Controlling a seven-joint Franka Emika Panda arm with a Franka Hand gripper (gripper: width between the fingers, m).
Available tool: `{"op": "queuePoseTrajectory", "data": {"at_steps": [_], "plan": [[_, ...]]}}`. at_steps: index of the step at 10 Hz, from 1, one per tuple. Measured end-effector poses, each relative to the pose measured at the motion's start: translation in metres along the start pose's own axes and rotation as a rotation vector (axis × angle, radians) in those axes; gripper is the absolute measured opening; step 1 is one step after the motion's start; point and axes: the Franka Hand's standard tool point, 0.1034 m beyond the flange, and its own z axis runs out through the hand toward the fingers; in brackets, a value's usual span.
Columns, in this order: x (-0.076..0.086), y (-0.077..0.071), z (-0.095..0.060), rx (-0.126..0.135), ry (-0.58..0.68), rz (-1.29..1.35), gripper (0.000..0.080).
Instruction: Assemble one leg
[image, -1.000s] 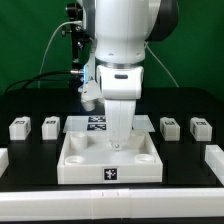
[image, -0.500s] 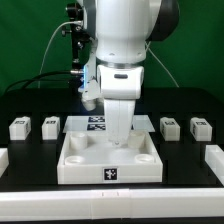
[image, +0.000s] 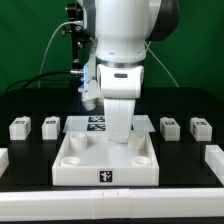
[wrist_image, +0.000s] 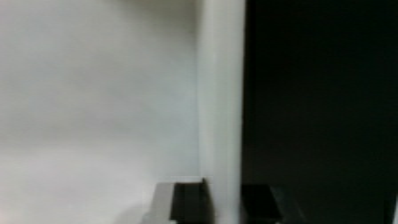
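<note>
The large flat white slab with round sockets (image: 105, 168) lies in the middle of the black table. My gripper (image: 118, 140) reaches down onto its far part; in the exterior view the hand hides the fingertips. In the wrist view my gripper (wrist_image: 224, 205) has its two dark fingers (wrist_image: 191, 205) on either side of the slab's white edge (wrist_image: 221, 100), closed on it. Two legs (image: 19, 127) (image: 49, 126) stand at the exterior view's left. Two more (image: 170, 127) (image: 200, 128) stand at its right. All are small white blocks with tags, away from the gripper.
The marker board (image: 96, 123) lies just behind the slab, partly hidden by the arm. White bars sit at the table's front corners, one on the exterior view's left (image: 3, 158) and one on its right (image: 214, 158). A green backdrop stands behind.
The slab has shifted slightly toward the exterior view's left and a little nearer the camera, with the gripper on it. The four legs have not moved.
</note>
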Motion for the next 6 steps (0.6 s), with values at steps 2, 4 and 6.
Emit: {"op": "queuePoseTrajectory", "data": {"at_steps": [2,4,6], "plan": [[0.000,0.000,0.000,-0.001,0.000,0.000,0.0068],[0.001,0.001,0.000,-0.001,0.000,-0.001,0.0068],[0.009,0.012,-0.002,-0.015,0.004,-0.008,0.0070]]}}
